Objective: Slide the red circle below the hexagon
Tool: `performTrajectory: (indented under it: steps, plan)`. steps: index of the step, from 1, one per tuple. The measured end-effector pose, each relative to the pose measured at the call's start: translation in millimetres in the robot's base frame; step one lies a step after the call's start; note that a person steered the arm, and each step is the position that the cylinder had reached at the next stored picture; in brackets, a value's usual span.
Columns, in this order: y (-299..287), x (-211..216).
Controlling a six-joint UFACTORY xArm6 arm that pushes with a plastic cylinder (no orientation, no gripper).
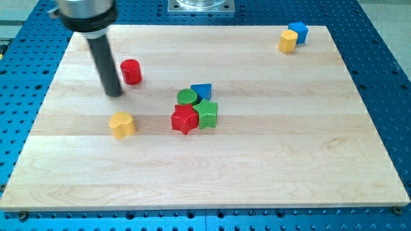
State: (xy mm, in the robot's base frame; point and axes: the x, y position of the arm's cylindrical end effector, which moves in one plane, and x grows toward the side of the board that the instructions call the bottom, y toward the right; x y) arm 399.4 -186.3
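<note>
Tool tip (pixel 114 94) sits just left of the red circle (pixel 131 71), with bare tabletop (pixel 257 167) between it and the yellow block (pixel 122 124) below. Mid-board cluster blocks the centre: green circle (pixel 187 97), blue block (pixel 201 91), red star (pixel 184 119), green block (pixel 207 114), all touching. Yellow hexagon (pixel 288 40) and blue block (pixel 298 31) crowd the top-right corner; open room below them.

my tip (pixel 114 94), just beside red circle (pixel 131 71)

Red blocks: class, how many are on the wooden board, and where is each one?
2. The red circle stands upper left, just to the right of my tip. The red star sits in the central cluster, touching the green blocks. None seems hidden.
</note>
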Motion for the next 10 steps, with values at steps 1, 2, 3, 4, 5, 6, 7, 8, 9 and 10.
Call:
performTrajectory:
  steps: [1,2,3,4,5,6,7,8,9,10]
  plan:
    - [53,-28]
    - [149,-34]
    - [70,-7]
    - [-3,-8]
    - [-18,-45]
    - [75,-81]
    - [192,-83]
    - [178,-94]
    - [162,-59]
    - [188,-33]
